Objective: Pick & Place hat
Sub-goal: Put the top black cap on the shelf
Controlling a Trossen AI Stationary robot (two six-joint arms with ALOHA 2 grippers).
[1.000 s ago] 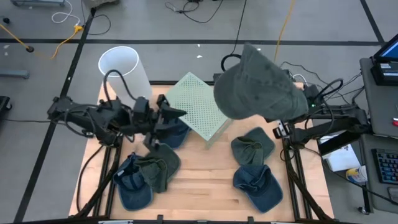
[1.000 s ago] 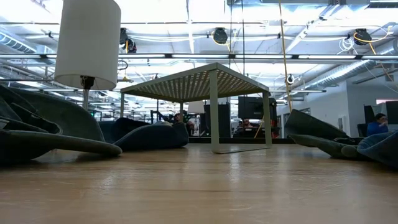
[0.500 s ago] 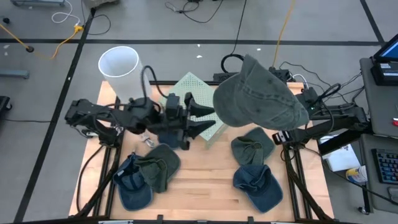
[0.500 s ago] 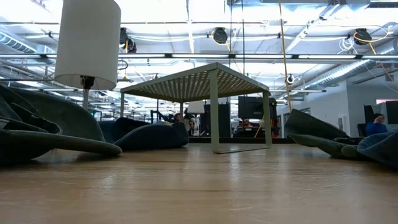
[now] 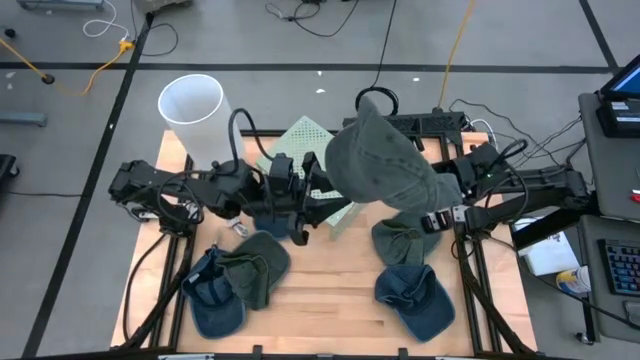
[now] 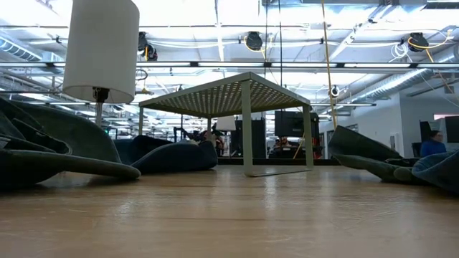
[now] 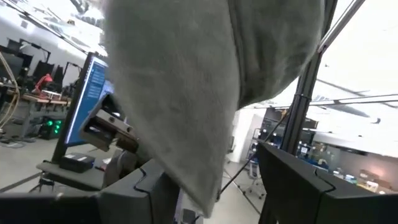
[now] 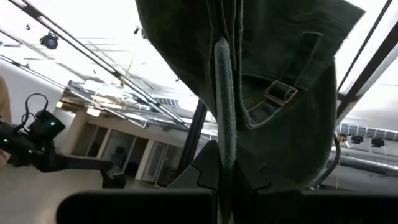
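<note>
R gripper (image 8: 225, 163) is clenched on the grey-green hat (image 8: 261, 50). Both fingers pinch a fold of its rim, and the back strap w/ brass buckle (image 8: 283, 92) hangs just beside them. The hat is up in the air, not on the table. From above it hangs over the rack's (image 5: 298, 148) right edge and hides that corner.

L gripper (image 7: 214, 186) is released, fingers (image 7: 292, 183) about half open. It is high above the rack, at the hat's left end. A flap of the hat's cloth hangs down betw. the two fingers. Can't tell if it touches either one.

Rest of the stuff, all placed off the rack:
- Blue hat (image 5: 272, 218) at its near-left, partly under my L arm, close to a rack leg in the low view.
- Green cap (image 5: 262, 268) and blue cap (image 5: 215, 302) farther out on the near-left, overlapping.
- Another green hat (image 5: 405, 242) to the near-right of the rack, w/ a blue cap (image 5: 415, 298) nearer the table's front edge. The two are touching.
- White cylinder (image 5: 192, 100) stands upright past the rack's far-left, at the table's (image 5: 330, 300) back corner.

The rack is a pale green perforated stand on thin legs, nothing on top of it.

Beyond the table, in the low view: a person (image 6: 434, 145) sits far off at the right.
</note>
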